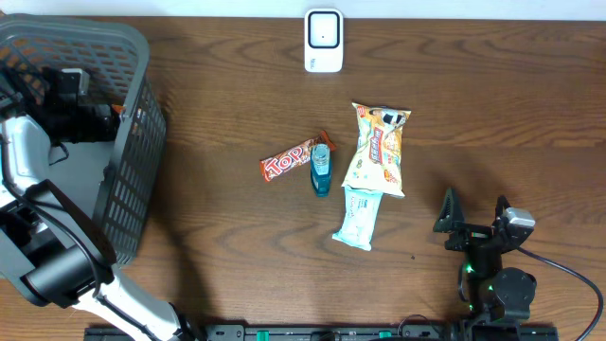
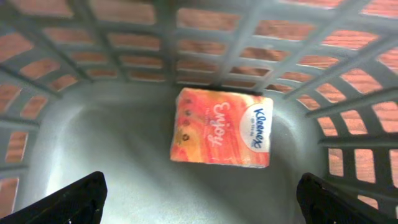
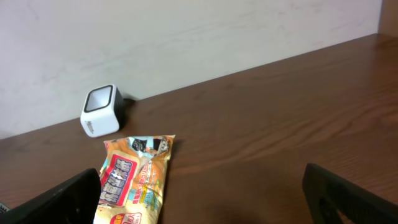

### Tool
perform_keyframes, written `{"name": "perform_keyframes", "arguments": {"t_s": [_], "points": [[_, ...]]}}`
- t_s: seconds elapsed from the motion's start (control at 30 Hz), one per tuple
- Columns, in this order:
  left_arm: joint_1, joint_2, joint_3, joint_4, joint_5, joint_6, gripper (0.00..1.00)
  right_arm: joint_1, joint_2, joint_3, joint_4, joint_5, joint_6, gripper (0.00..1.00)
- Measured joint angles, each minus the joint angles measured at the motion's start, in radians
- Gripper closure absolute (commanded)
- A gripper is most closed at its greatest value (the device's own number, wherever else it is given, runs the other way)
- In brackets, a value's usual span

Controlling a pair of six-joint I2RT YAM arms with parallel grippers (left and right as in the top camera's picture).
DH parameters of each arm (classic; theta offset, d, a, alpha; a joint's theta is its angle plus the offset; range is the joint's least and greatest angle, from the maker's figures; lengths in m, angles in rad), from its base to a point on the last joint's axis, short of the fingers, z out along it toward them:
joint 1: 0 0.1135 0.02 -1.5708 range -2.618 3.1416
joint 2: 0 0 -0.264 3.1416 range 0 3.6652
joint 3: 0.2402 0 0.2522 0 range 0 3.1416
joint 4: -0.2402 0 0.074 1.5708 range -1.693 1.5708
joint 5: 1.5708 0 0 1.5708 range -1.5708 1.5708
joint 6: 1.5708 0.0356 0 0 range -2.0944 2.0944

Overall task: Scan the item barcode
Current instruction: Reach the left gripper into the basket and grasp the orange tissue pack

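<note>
Inside basket [image 2: 112,146], overhead-hidden tissue pack [image 2: 222,127]

We see a dark brown table [image 1: 237,85] with a fine wood grain. At its left is a grey basket [image 1: 133,123] with walls in an open lattice of squares, and in it lies a tissue pack [image 2: 222,127] of mottled orange and red with a white label lettered in blue. At the far edge the scanner [image 1: 323,40] is white with a dark window, set against an off-white wall [image 3: 186,37]. In the middle we find a red-orange chocolate bar [image 1: 285,163] with white letters, a teal bottle [image 1: 321,170], a cream-and-orange snack bag [image 1: 379,150] with a red panel and, nearer, a pale mint packet [image 1: 358,217].
</note>
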Motion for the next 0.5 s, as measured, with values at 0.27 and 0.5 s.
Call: {"name": "perform_keyframes", "arguments": {"t_s": [0.27,0.5], "points": [[-0.019,0.021,0.000,0.057,0.022,0.055,0.02,0.000,0.000,0.000,0.000,0.000,0.000,0.01],[-0.049,0.105,0.000,0.058,0.030,0.058,0.02,0.000,0.000,0.000,0.000,0.000,0.000,0.01]]}}
